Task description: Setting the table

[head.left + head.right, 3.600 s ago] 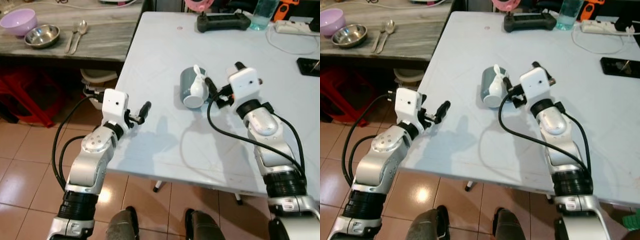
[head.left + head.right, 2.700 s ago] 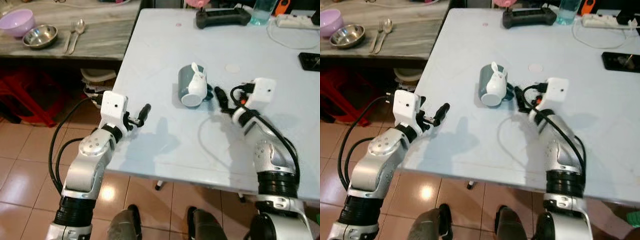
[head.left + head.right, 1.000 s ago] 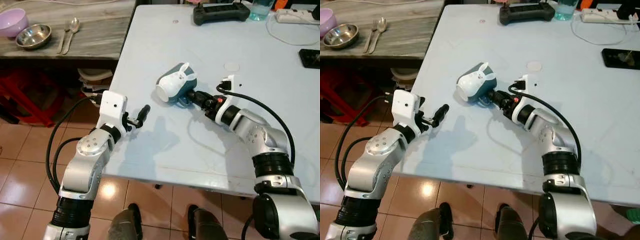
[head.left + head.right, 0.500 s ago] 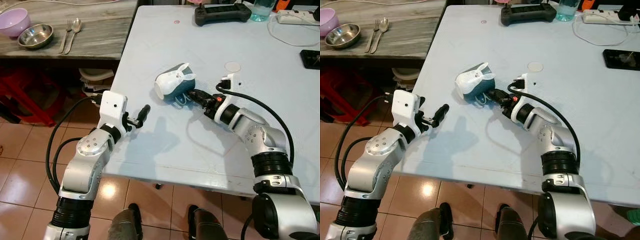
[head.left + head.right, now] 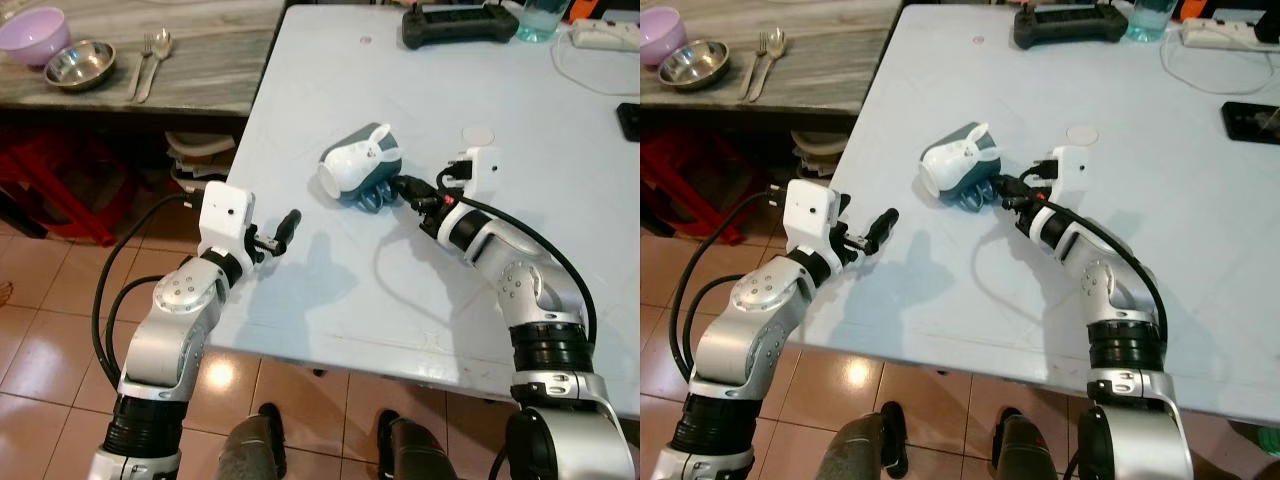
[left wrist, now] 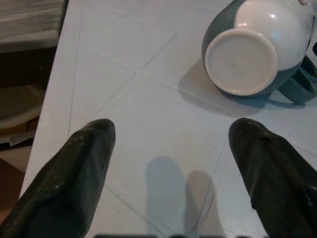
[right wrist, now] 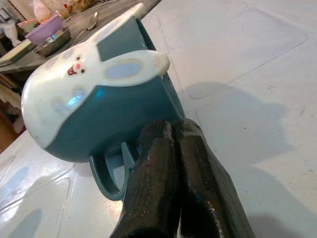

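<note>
Toward the middle of the white table (image 5: 330,290), nearer its left edge than its right, a teal mug (image 5: 360,180) with a white rabbit face lies on its side. Its base points to the left edge and its handle rests against the tabletop. The right gripper (image 5: 398,187) reaches in from the right, level with the table. The head views only show its black tip meeting the mug at the handle. The right wrist view shows more: the two fingers (image 7: 163,183) are pressed together with no gap between them, and their tips touch the mug wall just above the handle (image 7: 111,171), not around it. That view also shows the rabbit's eyes and nose, which are too small to read from the head, and both pale ears, which look smaller from there.

The left gripper (image 5: 278,228) hovers at the table's left edge, near the front corner and well apart from the mug. From the head it looks like a single dark stub. In the left wrist view its fingers (image 6: 74,173) stand wide apart, with bare tabletop between them and the mug's round white base (image 6: 241,61) beyond.

On the grey wooden counter (image 5: 200,60) past the left edge sit a purple bowl (image 5: 35,33), a steel bowl (image 5: 78,63), a fork (image 5: 141,66) and a spoon (image 5: 160,45). At the far edge lies a black controller (image 5: 460,24); a bottle, a power strip and a dark flat object are cut off by the frame.
</note>
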Controlling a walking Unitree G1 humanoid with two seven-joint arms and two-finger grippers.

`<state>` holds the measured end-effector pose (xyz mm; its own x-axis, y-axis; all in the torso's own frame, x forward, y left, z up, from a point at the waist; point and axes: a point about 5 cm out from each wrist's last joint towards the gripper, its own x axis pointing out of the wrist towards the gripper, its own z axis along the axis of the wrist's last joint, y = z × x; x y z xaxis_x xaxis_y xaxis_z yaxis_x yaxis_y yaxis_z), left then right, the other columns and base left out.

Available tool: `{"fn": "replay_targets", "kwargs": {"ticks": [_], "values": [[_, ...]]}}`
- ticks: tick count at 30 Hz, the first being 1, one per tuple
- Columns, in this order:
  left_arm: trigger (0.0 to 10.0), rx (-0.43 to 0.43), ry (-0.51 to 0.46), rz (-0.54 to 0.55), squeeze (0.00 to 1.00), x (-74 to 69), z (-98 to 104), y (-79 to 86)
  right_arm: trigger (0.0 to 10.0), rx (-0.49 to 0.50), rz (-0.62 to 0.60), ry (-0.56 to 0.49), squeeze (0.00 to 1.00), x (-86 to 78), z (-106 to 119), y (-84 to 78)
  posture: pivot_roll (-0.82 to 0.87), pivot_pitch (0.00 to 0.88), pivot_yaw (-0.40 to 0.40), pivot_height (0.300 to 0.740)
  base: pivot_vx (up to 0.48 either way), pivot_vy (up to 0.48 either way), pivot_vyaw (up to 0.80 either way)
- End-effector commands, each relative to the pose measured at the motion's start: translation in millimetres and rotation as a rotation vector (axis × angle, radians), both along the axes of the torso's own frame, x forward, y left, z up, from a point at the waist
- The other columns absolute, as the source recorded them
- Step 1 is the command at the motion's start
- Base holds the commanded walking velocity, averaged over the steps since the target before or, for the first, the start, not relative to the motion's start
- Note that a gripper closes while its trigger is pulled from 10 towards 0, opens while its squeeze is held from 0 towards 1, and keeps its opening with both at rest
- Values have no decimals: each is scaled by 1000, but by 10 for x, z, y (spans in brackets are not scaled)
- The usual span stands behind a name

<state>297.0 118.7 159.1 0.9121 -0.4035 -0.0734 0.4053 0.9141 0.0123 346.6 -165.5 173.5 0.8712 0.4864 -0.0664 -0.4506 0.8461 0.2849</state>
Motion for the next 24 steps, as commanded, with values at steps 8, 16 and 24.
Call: {"fn": "replay_targets", "kwargs": {"ticks": [8,16,24], "values": [[10000,10,-3,6,0,-10,1,11,10000,-101,8,28,1000,-45,-20,-3,-12,219,113,740,0,0,0],[10000,12,-2,4,0,-11,5,12,10000,-170,49,47,1000,51,20,23,-11,224,113,740,0,0,0],[10000,11,-2,6,0,-16,6,8,10000,-178,71,39,0,104,78,68,-10,225,109,740,0,0,0]]}}
